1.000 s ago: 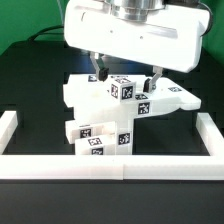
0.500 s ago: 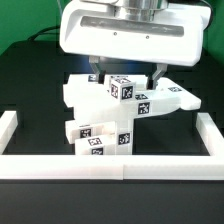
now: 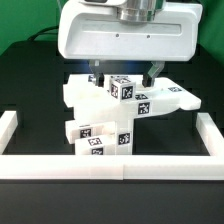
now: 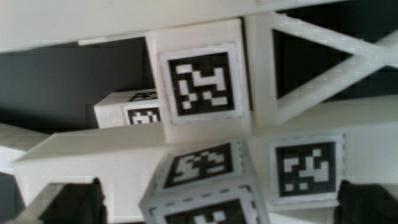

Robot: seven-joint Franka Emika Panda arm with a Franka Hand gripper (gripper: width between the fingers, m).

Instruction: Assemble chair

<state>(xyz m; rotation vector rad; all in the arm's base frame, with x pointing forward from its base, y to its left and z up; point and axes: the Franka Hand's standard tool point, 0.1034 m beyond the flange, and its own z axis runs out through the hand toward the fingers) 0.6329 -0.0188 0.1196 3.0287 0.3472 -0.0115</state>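
Here the jaws stand wide open and hold nothing, their two dark fingertips hanging just above the chair, one to each side of its top block. The chair sits directly below the jaws as a stack of matte-white parts: a flat slab reaching out toward the exterior view's right, a thicker piece under it, and small tagged blocks at the base. Nothing stands between the fingertips and the top block. Around the chair, a low white wall runs across the front and up both sides of the work area. The broad white arm housing fills the upper part of the exterior view and hides the jaws' upper section and whatever lies behind it. The wrist view is blurred and very close: a large tag and white struts of the chair fill it, and the fingertips show dark at its bottom corners. The counter is black and matte, and the backdrop behind it is green, showing at both upper sides of the exterior view.
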